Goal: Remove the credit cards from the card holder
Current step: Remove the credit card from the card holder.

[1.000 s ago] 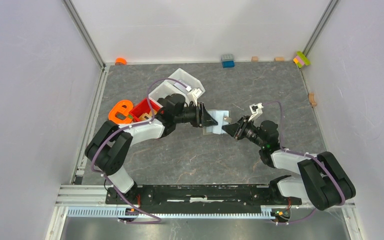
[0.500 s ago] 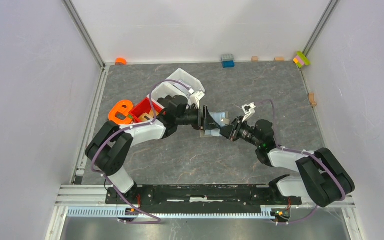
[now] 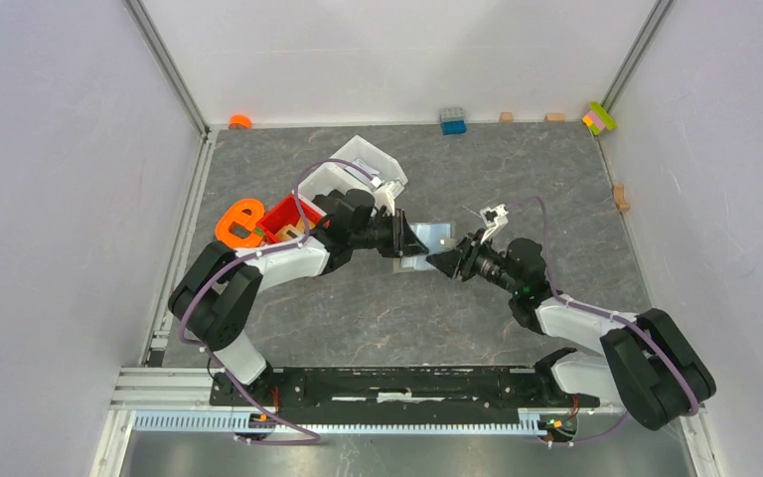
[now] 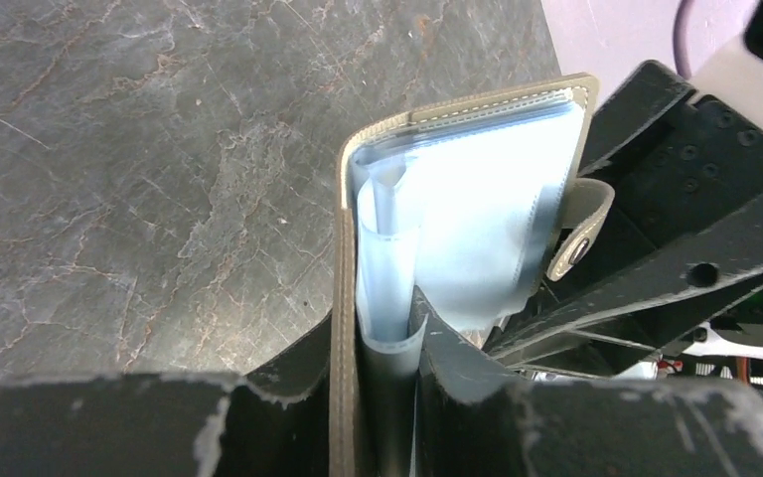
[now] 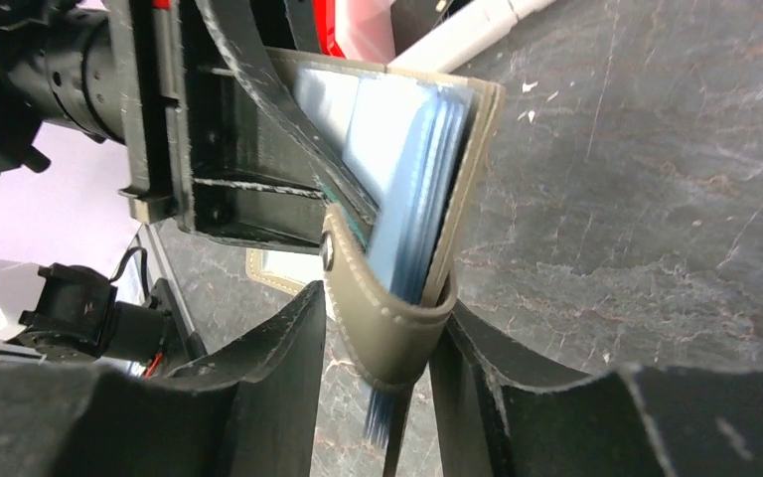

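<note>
While the right arm (image 3: pixel 566 316) has advanced, only the left jaws pinch the card holder (image 3: pixel 435 237).

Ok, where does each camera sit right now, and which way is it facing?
Top: fixed above and behind the bases, looking down on the table; both arms show, left gripper and right gripper meeting.
Left wrist: on the left arm, looking along its own fingers at the card holder.
Right wrist: on the right arm, looking past its fingers and the cards toward the left gripper.
Shared: both wrist views show the card holder.
</note>
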{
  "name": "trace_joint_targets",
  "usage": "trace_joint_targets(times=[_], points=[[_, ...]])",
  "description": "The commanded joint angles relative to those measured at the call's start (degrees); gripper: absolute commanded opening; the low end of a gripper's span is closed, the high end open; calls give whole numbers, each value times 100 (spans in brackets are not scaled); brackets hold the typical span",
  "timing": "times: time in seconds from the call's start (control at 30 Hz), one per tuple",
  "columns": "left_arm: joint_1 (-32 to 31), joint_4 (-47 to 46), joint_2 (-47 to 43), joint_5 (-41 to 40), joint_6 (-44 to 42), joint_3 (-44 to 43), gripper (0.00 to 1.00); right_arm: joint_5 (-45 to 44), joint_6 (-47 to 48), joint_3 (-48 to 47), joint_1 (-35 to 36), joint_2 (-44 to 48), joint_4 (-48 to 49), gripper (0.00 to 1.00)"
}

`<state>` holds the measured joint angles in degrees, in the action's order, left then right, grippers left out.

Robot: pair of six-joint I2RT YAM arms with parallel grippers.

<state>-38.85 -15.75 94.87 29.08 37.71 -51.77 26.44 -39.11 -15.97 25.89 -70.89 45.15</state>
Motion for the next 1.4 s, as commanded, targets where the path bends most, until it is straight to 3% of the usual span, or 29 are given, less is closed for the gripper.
trace_joint_targets(times=[0.0,0.17,0.33,0.53,0.7,0.87,1.0,1.37], points=[[57,-60,-184,-192,-82,-70,27,-461,287,-187,13,416,-168,48],[101,-84,-162,-158,-29,-62,27,-876,348,-53,-148,772,-472,49],[140,-161,-193,-131,39,-10,27,-849,280,4,-263,812,-439,38],[200,-248,-221,-122,111,52,27,-684,185,-19,-302,653,-340,32],[296,-436,-236,-68,264,161,27,-647,186,-26,-316,645,-329,36],[360,-575,-263,-3,358,236,27,-645,189,-34,-317,619,-361,46],[382,-641,-281,19,399,270,27,-633,185,-39,-322,603,-358,47],[481,-934,-313,126,584,413,27,-426,144,-43,-326,479,-175,25]])
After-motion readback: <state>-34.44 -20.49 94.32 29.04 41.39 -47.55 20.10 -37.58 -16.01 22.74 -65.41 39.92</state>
